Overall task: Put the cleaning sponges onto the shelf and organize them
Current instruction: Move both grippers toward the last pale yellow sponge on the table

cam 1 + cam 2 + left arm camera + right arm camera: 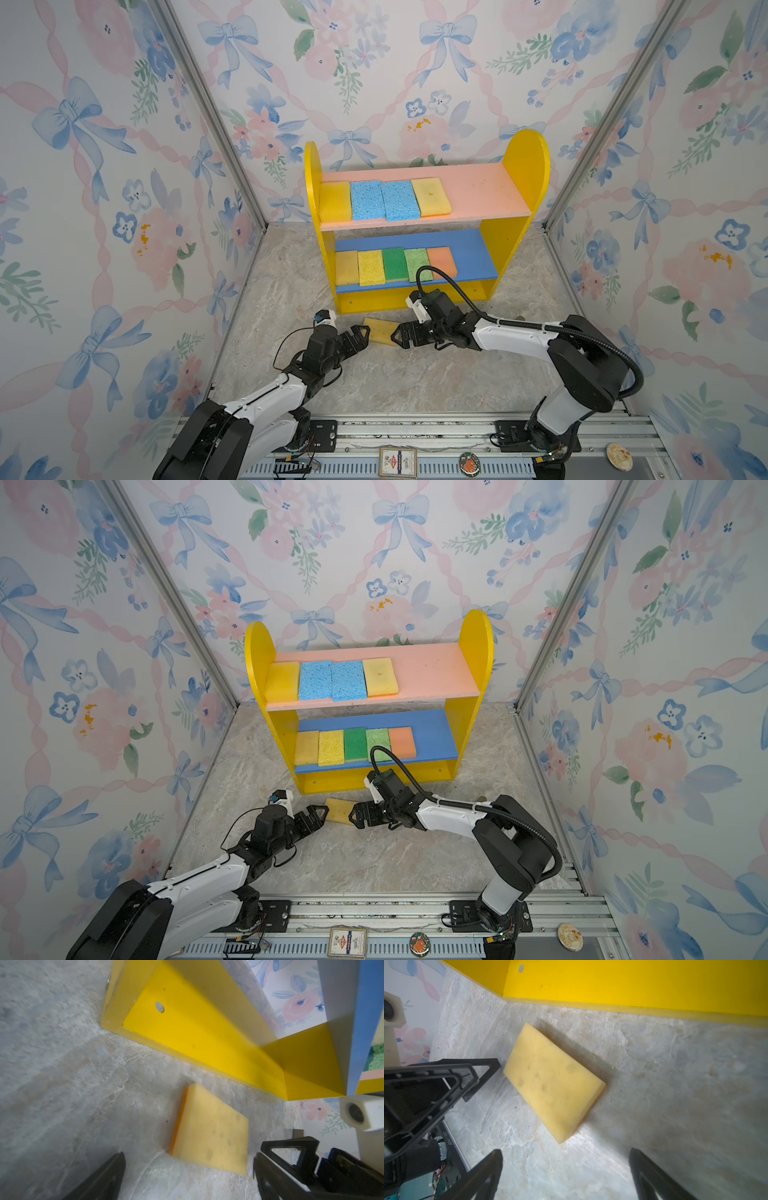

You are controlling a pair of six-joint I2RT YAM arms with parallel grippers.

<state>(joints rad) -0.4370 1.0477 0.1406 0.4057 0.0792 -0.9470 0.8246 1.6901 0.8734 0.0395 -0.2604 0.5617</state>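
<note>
One pale yellow sponge (377, 330) (338, 809) lies flat on the marble floor just in front of the shelf (527, 166) (477, 646). My left gripper (362, 335) (320, 812) is open at the sponge's left end and my right gripper (395, 336) (353, 815) is open at its right end; neither holds it. The wrist views show the sponge (212, 1136) (552, 1082) ahead of the spread jaws (189, 1165) (565, 1153). On the pink upper board lie two yellow and two blue sponges (365, 199). The blue lower board carries two yellow, a dark green (395, 264), a light green and an orange one.
The shelf's yellow base strip (374, 301) stands right behind the loose sponge. Flowered walls close in three sides. On the front rail (415, 432) lie a card (397, 461), a round badge (469, 463) and a pale disc (619, 457).
</note>
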